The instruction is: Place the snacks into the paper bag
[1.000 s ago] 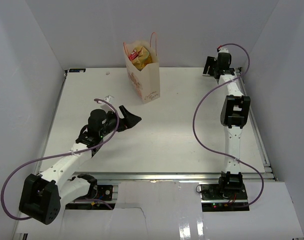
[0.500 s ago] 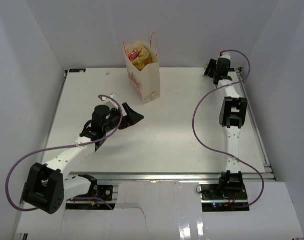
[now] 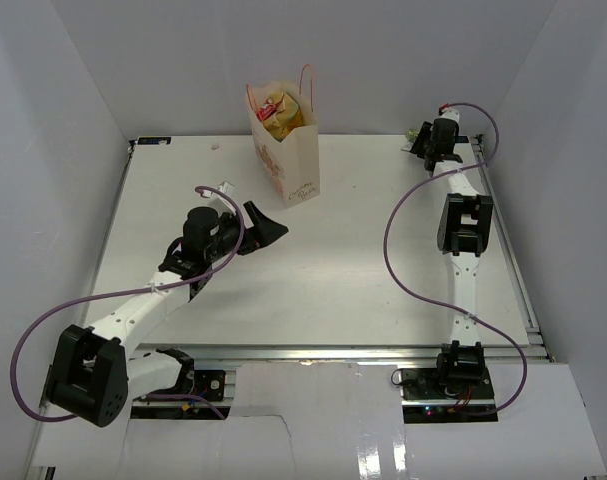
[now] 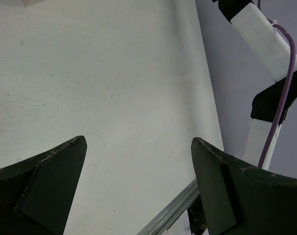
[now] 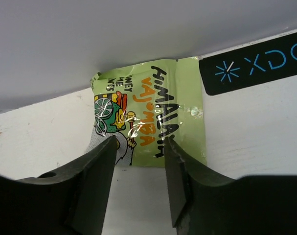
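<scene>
Light-green glossy packet (image 5: 153,115) bears black and orange lettering.

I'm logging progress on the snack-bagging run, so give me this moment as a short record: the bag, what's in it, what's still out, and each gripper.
paper bag: upright, open top, near the far edge of the table
in bag: tan-yellow chip bag shows at the top; other contents unclear
still out: light green packet, flat on the table against the back wall, far right corner
left gripper: open, empty, over the table
right gripper: open, fingertips at the packet's near edge, not yet closed on it
</scene>
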